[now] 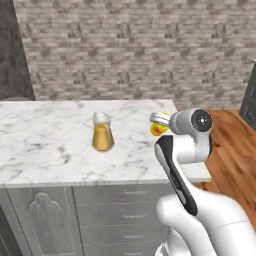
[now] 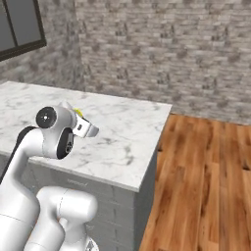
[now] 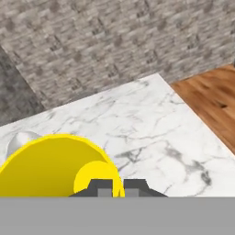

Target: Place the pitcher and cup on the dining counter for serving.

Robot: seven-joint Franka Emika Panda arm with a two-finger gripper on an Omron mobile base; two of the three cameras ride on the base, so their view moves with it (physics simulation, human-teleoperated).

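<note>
- The pitcher (image 1: 102, 132) stands upright on the bench (image 1: 45, 150), mid-top.
- The cup (image 1: 158, 128) sits to its right, near the bench's right edge, at the gripper (image 1: 161, 120).
- In the hand view the jaws sit close together at the cup's (image 3: 50, 167) rim; whether they are gripping it I cannot tell.
- Judged light, rigid and smooth-walled, the cup is best pinched over the rim.
</note>
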